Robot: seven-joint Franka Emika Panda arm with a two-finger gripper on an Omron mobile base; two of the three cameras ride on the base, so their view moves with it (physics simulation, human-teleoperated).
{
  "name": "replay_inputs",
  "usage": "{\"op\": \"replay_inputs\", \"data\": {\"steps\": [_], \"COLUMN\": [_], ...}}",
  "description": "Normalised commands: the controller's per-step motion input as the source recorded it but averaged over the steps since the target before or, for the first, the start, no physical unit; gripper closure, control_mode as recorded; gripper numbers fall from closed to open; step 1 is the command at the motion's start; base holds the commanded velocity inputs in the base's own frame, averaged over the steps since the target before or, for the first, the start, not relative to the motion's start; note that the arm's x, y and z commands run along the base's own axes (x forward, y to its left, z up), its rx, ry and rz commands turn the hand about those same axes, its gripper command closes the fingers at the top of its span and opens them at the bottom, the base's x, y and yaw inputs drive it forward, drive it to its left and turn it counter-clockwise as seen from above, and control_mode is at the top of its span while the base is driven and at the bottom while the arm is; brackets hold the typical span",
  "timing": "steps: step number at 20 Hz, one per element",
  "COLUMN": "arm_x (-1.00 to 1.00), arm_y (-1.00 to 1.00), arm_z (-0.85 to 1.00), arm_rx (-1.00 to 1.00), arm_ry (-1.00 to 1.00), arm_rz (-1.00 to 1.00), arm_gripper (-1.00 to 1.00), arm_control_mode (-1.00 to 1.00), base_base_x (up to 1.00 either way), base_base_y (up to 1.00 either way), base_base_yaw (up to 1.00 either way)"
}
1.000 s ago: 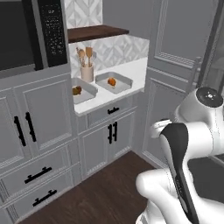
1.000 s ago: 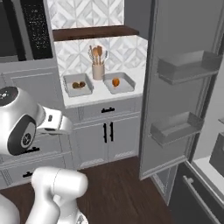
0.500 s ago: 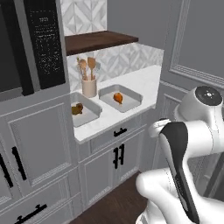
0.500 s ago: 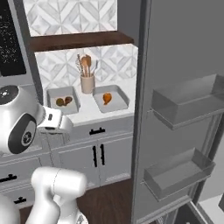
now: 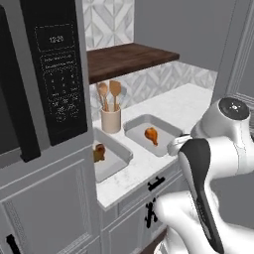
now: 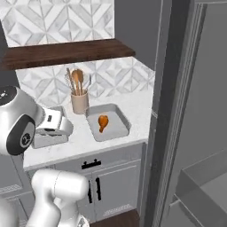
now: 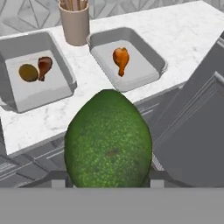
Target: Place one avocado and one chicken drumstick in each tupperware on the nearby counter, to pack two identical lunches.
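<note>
A large green avocado sits right in front of the hand camera, with my gripper shut on it and the fingertips mostly hidden behind it. Beyond it, on the white counter, lie two grey tupperwares. The left tupperware holds a small olive-brown avocado and a chicken drumstick. In the right tupperware lies a single orange drumstick. The base views show the same trays and the hand hovering in front of the counter edge.
A beige utensil crock stands behind the trays, between them. A dark wooden shelf hangs above, and a black microwave is at the left. The open fridge door rises close on the right. Grey cabinet fronts run below.
The whole picture has shifted and grown: the base has driven closer to the counter and the trays. The green avocado stays in the gripper.
</note>
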Motion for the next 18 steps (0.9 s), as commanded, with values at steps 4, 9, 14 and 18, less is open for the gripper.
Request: {"op": "replay_inputs", "data": {"steps": [4, 9, 14, 18], "arm_x": [0.00, 0.80, 1.00, 1.00], "arm_y": [0.00, -0.42, -0.01, 0.01], "arm_z": [0.00, -0.21, -0.70, -0.64], "arm_rx": [0.00, 0.00, 0.00, 0.00], "arm_ry": [0.00, 0.05, 0.09, 0.06], "arm_rz": [0.00, 0.00, 0.00, 0.00], "arm_gripper": [1.00, 1.00, 1.00, 1.00], "arm_control_mode": [1.00, -1.00, -1.00, -1.00], "base_base_x": [0.63, 0.17, 0.00, 0.00], "base_base_y": [-0.63, -0.08, 0.00, 0.00], "base_base_yaw": [0.00, 0.00, 0.00, 0.00]}}
